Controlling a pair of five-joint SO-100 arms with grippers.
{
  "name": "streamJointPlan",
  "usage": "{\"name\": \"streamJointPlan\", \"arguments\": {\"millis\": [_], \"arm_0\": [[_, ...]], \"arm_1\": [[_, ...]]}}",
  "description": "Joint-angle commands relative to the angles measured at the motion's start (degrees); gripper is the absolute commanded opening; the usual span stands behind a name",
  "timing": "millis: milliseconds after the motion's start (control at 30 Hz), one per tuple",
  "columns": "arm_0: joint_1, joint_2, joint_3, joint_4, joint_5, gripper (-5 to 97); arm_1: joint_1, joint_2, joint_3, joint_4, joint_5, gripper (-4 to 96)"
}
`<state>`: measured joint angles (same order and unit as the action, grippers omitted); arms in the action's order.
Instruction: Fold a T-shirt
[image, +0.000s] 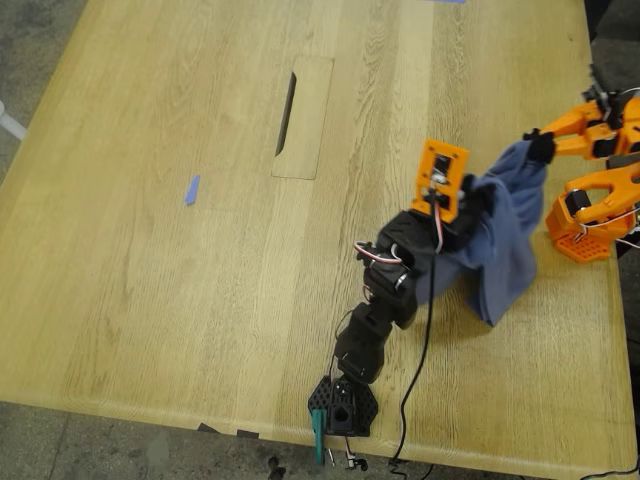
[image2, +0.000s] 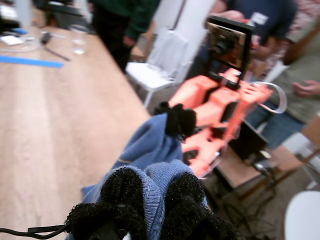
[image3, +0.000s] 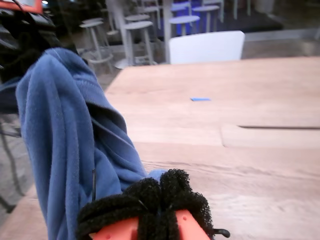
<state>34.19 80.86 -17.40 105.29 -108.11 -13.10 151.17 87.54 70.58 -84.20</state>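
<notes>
The blue-purple T-shirt (image: 505, 235) hangs bunched between two grippers near the exterior view's right table edge, its lower part drooping onto the wood. My first gripper (image: 470, 203), on the black arm, is shut on a fold of the T-shirt (image2: 150, 150); cloth fills the gap between its black fuzzy fingertips (image2: 122, 187). My second gripper (image: 540, 148), on the orange arm, is shut on the shirt's upper corner. Its padded tips (image3: 150, 197) pinch the T-shirt (image3: 65, 140) in the second wrist view. My second gripper (image2: 180, 120) also shows in the first wrist view. The print is hidden.
A cable slot panel (image: 300, 118) is set into the wooden table (image: 150, 280), and a blue tape scrap (image: 192, 189) lies towards the exterior view's left. An orange arm base (image: 578, 238) stands at the exterior view's right edge. People (image2: 280, 30) and a white chair (image2: 155, 65) are beyond the table.
</notes>
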Motion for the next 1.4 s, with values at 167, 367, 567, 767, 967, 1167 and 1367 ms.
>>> {"name": "streamJointPlan", "arguments": {"millis": [167,367,567,767,967,1167,1367], "arm_0": [[-11.4,-1.4,-2.0,3.4,-0.4,0],[-18.9,-3.9,-1.9,3.4,-0.2,0],[-20.6,-4.5,-1.9,3.5,0.0,0],[-21.4,-5.1,-1.8,3.5,0.1,0],[-24.6,-5.8,0.9,3.7,0.4,0],[-27.0,9.8,29.3,3.3,0.2,0],[-28.5,15.1,43.3,-1.5,0.0,0]], "arm_1": [[9.9,2.5,7.6,-5.4,0.7,-0.1],[18.0,4.2,13.4,-8.6,0.6,-0.1],[27.9,6.4,17.0,-10.4,0.4,-0.1],[31.3,6.6,19.7,-12.6,0.3,-0.1],[37.2,5.7,22.3,-13.3,0.3,-0.1],[38.6,7.1,24.2,-9.9,0.5,-0.1],[39.7,6.5,26.5,-9.8,0.7,-0.1]]}}
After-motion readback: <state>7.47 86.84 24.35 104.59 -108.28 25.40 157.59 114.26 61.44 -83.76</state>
